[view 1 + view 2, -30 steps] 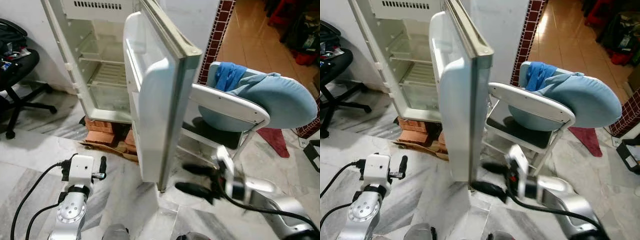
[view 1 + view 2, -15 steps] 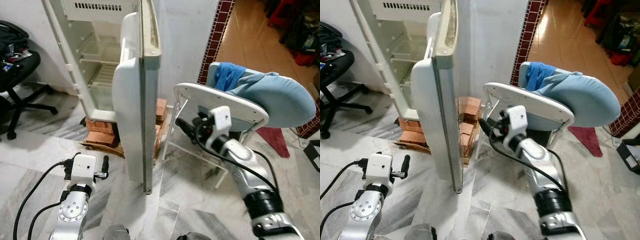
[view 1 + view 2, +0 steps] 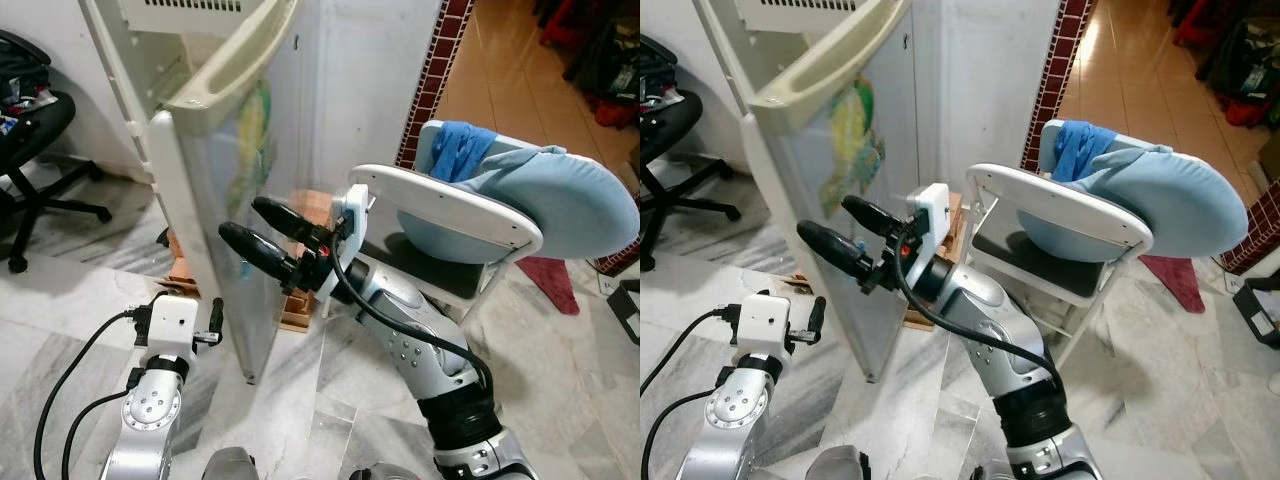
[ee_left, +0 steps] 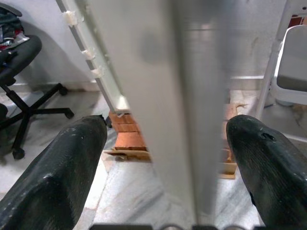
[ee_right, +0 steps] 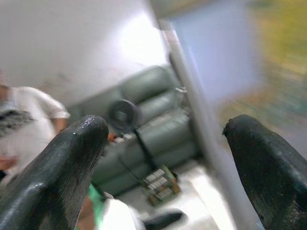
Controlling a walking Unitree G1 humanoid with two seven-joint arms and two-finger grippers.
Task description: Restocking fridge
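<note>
Scanning from your left, you meet the office chair point(image 3: 40, 140), then the left end effector point(image 3: 190, 325), low near the floor by the door's bottom edge, fingers spread wide and empty. The fridge point(image 3: 150, 60) stands on bricks point(image 4: 127, 134), and its door point(image 3: 235, 200) is still about half open. Your right end effector point(image 3: 262, 232) sits at the door's outer face, fingers parted, gripping nothing, probably so it pushes rather than grasps. Beyond stands a white chair point(image 3: 450, 215) carrying a blue cushion point(image 3: 560, 200).
</note>
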